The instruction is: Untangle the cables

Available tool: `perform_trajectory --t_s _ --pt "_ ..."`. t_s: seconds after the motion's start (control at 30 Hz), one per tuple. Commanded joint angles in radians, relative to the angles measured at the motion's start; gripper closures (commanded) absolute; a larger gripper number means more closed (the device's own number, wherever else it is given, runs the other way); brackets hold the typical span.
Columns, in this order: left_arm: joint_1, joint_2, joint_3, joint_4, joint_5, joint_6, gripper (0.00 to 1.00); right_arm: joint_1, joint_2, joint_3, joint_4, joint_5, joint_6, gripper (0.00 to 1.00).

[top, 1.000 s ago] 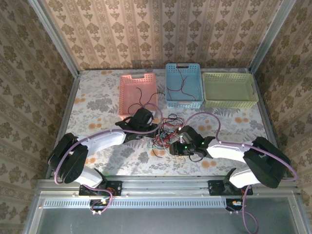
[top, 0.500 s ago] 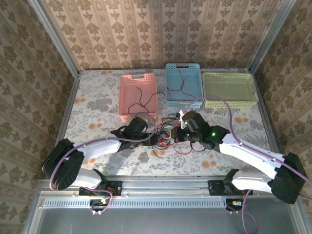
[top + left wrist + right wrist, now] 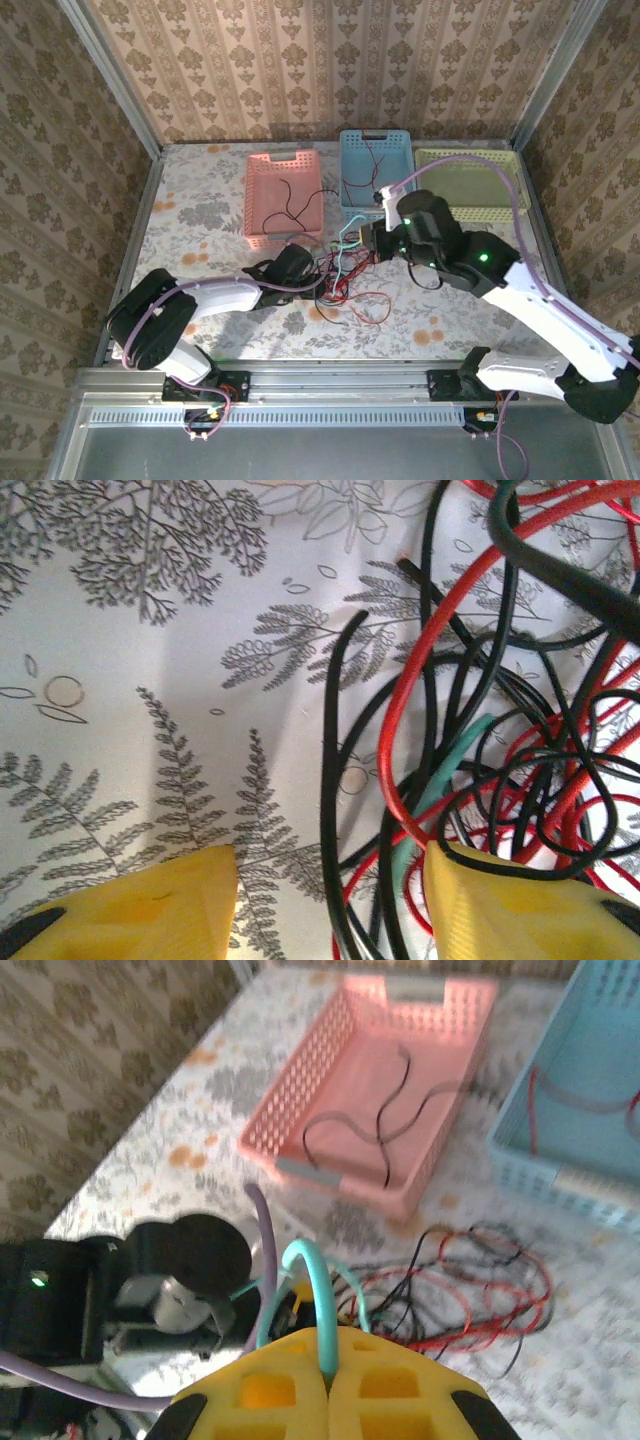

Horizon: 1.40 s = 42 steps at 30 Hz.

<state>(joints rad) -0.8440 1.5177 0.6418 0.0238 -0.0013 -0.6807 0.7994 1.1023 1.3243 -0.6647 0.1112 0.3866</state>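
Note:
The cables lie as a tangle of thin red and black strands on the flowered table, between the two grippers. My left gripper is low over the tangle's left edge, open. Its yellow fingers stand wide apart, with black, red and teal strands running between them. My right gripper is raised above the tangle, shut on a teal cable that arches down to the pile. From above, the right gripper hangs near the blue basket and the left gripper sits beside the pile.
At the back stand a pink basket holding a black cable, a blue basket holding a red cable, and a pale green basket. Metal rails border the table.
The right gripper has risen and swung back toward the blue basket, drawing the teal cable up out of the tangle. The left gripper has dropped down to the tangle's left edge.

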Motion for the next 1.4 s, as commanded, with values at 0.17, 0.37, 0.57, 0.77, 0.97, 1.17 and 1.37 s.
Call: perform_trajectory --t_s 0.17,0.37,0.57,0.77,0.97,1.17,1.37 --pt "-0.005 0.035 -0.013 0.014 -0.049 -0.021 0.46 0.004 -0.013 0.294 -0.060 0.147 -0.131 1.00" --pt "-0.006 0.009 -0.027 0.008 -0.067 -0.014 0.45 0.004 0.037 0.489 -0.042 0.178 -0.163 1.00" --pt "-0.005 -0.133 -0.009 -0.071 -0.041 0.024 0.35 -0.061 0.113 0.570 -0.049 0.245 -0.191 1.00" --pt "0.000 -0.392 0.042 -0.266 -0.096 0.124 0.00 -0.312 0.179 0.505 -0.021 0.042 -0.065 1.00" --pt "0.047 -0.589 0.047 -0.376 -0.110 0.167 0.00 -0.443 0.271 0.479 0.024 -0.065 0.008 1.00" --pt "0.096 -0.734 -0.041 -0.369 -0.119 0.131 0.00 -0.564 0.367 0.480 0.066 -0.031 0.081 1.00" --pt "0.122 -0.767 -0.081 -0.365 -0.108 0.127 0.00 -0.670 0.405 0.468 0.106 0.106 0.137 1.00"
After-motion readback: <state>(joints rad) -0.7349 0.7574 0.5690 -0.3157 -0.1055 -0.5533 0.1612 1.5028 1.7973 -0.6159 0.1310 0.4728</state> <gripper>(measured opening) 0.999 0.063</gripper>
